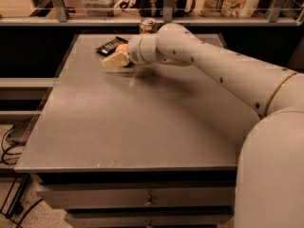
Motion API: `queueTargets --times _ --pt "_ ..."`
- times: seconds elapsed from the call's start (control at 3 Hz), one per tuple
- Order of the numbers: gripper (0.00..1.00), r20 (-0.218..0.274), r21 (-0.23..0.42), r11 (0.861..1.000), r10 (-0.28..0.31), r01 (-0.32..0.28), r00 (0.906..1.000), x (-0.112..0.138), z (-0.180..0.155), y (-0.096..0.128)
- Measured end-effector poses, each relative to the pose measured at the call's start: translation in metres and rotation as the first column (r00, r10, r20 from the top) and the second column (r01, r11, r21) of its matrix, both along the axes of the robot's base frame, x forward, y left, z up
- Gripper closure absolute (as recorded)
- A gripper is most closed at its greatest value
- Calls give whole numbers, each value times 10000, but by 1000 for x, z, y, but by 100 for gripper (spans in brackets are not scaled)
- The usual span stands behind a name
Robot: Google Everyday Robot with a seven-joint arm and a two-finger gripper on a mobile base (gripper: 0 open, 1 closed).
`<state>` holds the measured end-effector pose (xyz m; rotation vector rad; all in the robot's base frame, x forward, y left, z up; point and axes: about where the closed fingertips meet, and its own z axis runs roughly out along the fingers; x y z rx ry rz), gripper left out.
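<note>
Black packet [110, 45] seen lying flat at far left of table, just beyond gripper [115, 60]. Gripper held low over tabletop, pointed left; whether open or closed cannot be told. Can [148, 25] stood behind wrist at far edge. Grey table [123, 127] set over drawers [142, 198].

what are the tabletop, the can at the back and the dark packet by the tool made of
The tabletop is grey, matte and finely speckled: probably laminate or coated metal, hard to say which. The can looks like thin metal, going by its shiny top. The dark packet seems to be glossy plastic film with light glints. The tool sits just beside it, at the table's far side.
</note>
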<state>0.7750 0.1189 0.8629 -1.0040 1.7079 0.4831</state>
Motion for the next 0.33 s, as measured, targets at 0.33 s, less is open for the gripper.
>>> queueTargets --times 0.33 --pt "0 -1 0 10000 1 -1 10000 0 0 0"
